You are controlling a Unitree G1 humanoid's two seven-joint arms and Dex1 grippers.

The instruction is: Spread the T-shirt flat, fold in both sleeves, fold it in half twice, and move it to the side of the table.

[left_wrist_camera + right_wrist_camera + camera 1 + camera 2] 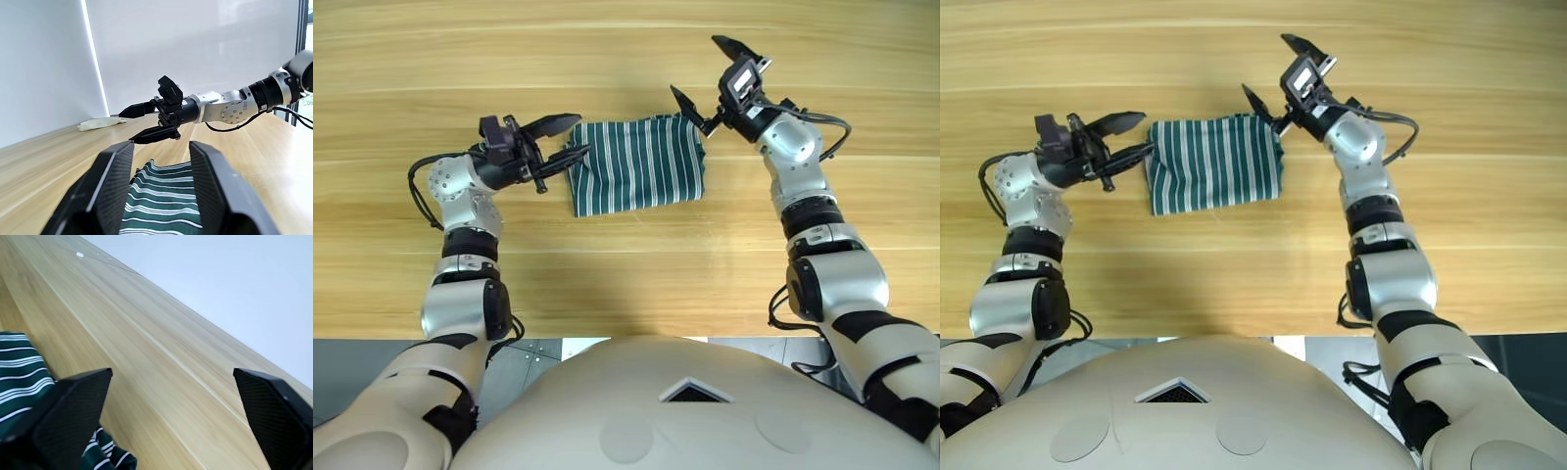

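Lying as a compact striped rectangle at the centre of the counter (607, 274), the T-shirt (636, 164) is judged already folded, with only the shift to the side left. At its 9 o'clock edge the left gripper (579, 134) is held with jaws spread, probably to nudge the bundle. At its 1 o'clock corner the right gripper (695, 65) is set with jaws spread wide. Bare wood is shown between them by the right wrist view. A pale object (100, 124), possibly a rag, is added by the left wrist view.
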